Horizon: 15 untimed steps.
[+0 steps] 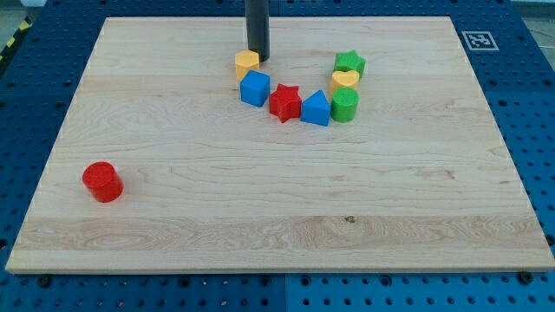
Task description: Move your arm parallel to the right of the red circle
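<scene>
The red circle [102,181], a short cylinder, stands alone near the board's lower left. My tip [257,57] is at the top middle of the board, touching or just beside the right edge of a yellow hexagon-like block [246,63]. The tip is far to the upper right of the red circle. Below the yellow block sit a blue cube [254,88], a red star [284,102] and a blue triangular block [316,108]. To the right are a green cylinder [344,105], a yellow heart [345,81] and a green star [349,62].
The blocks lie on a pale wooden board [277,217] set on a blue perforated table [538,104]. A black-and-white marker tag [476,39] sits off the board's top right corner.
</scene>
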Each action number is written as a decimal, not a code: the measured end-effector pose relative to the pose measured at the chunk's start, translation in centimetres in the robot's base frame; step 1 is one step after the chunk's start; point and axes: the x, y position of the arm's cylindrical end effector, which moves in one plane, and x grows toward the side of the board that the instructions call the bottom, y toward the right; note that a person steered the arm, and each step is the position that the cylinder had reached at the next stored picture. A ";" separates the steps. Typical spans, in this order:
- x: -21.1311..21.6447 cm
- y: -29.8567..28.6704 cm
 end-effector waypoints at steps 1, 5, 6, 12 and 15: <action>0.4 0.0; -3.1 -3.4; -2.5 -5.3; 1.8 -8.7; 6.4 -8.7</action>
